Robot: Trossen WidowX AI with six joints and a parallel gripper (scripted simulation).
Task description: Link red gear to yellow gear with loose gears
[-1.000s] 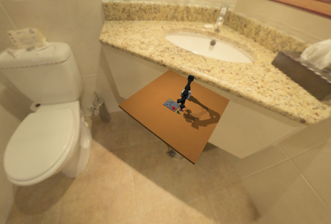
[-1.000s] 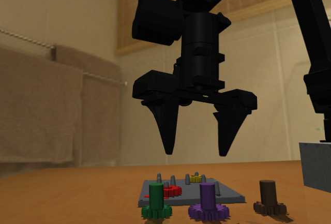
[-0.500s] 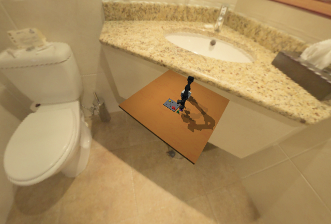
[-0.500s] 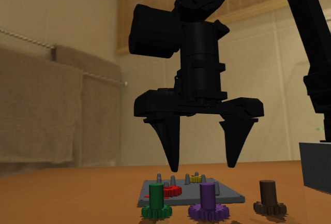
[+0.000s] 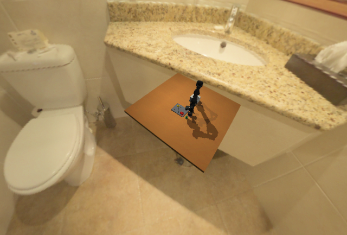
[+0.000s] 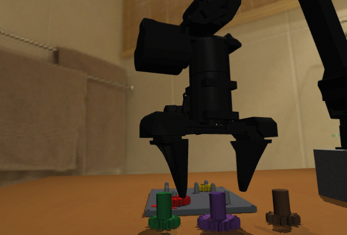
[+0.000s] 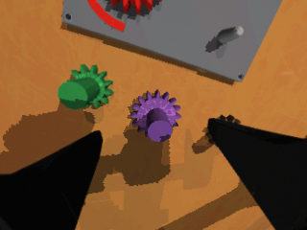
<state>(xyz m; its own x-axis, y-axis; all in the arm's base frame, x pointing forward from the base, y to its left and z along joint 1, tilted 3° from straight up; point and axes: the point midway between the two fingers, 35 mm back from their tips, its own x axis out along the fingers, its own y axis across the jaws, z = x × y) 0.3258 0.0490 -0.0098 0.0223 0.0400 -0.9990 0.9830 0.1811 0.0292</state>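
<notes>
The grey board (image 6: 193,210) (image 7: 192,45) (image 5: 175,110) holds the red gear (image 6: 182,200) (image 7: 132,3) (image 5: 181,113) at its near side, the yellow gear (image 6: 205,187) (image 5: 178,105) farther back, and several bare pegs. Three loose gears stand upright on the table in front of it: a green gear (image 6: 164,210) (image 7: 96,86) (image 5: 186,117), a purple gear (image 6: 218,213) (image 7: 155,115) and a brown gear (image 6: 281,210) (image 7: 230,119). My gripper (image 6: 213,194) (image 7: 155,129) is open and empty, pointing down above the purple gear. In the wrist view its right finger partly hides the brown gear.
One bare peg (image 6: 227,197) (image 7: 231,34) stands near the board's near right corner. The arm's grey base block (image 6: 332,176) is at the right. The table (image 5: 156,97) (image 6: 70,204) carries the board, gears and arm. The arm's shadow falls across it.
</notes>
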